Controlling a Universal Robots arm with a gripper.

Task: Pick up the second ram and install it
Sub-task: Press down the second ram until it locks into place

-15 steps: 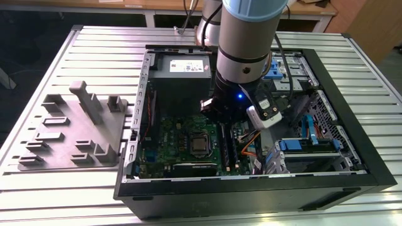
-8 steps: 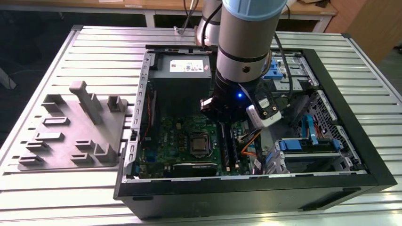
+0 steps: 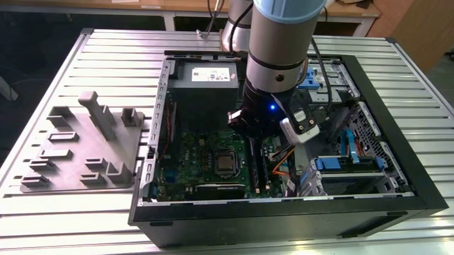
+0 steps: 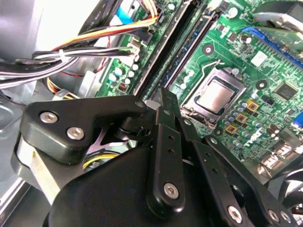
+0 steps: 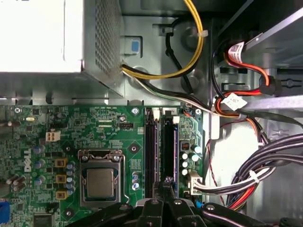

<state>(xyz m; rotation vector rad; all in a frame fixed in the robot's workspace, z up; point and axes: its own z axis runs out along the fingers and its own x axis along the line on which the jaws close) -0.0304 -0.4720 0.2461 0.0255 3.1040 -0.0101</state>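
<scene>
Long thin blackish-green memory stick in slot | black gripper fingers together at its edge | judged light, rigid, fragile; hold long edges.

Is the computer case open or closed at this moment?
Open. The case is uncovered on its upper side, and the exterior view looks straight in at the motherboard and the power supply.

Slatted table — case, (seemingly plastic) tray.

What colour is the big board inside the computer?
Green. The motherboard shows best in the first wrist view.
</scene>
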